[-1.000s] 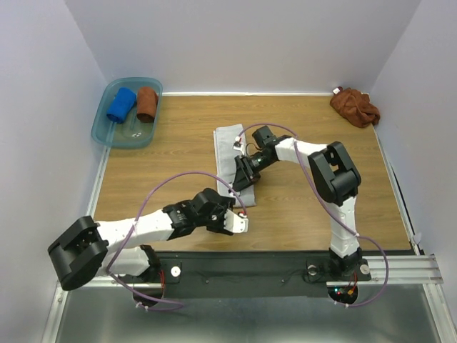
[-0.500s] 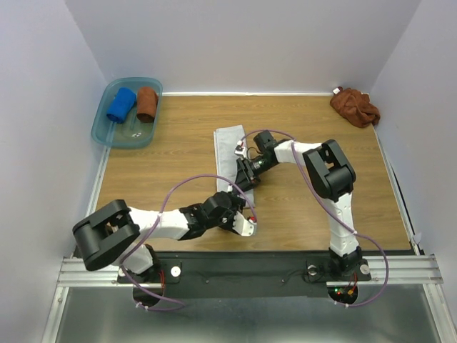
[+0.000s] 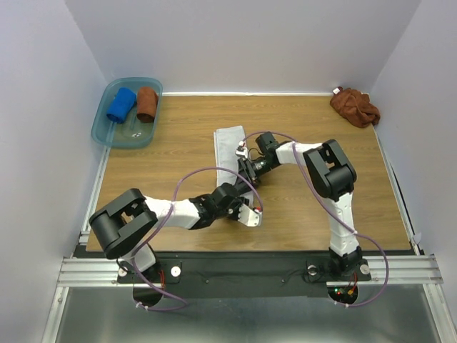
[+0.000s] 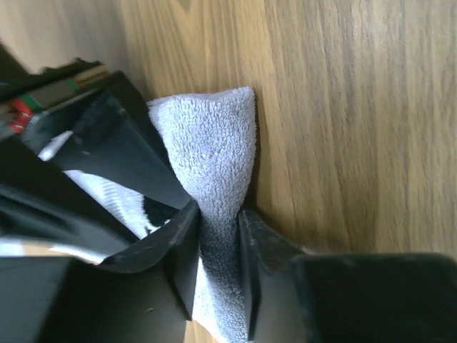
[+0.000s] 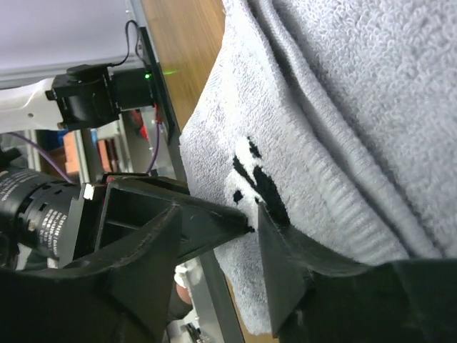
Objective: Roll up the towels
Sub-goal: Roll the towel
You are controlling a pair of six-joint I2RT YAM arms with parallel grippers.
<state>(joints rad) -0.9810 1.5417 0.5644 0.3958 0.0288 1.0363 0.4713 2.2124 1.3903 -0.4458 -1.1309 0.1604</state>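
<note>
No readable text, labels, or numbers

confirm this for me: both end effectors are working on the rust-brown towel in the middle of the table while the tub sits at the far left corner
Not quite. The towel they are working on is the light grey towel, as the left wrist view shows, pinched in the left end effector. The rust-brown towel lies crumpled in the far right corner, untouched. The tub is as you say.

Two white arms with chunky black joints, the left arm (image 3: pixel 178 211) and the right arm (image 3: pixel 335 193), trail looping purple cables; both carry black fingers and black bases.
</note>
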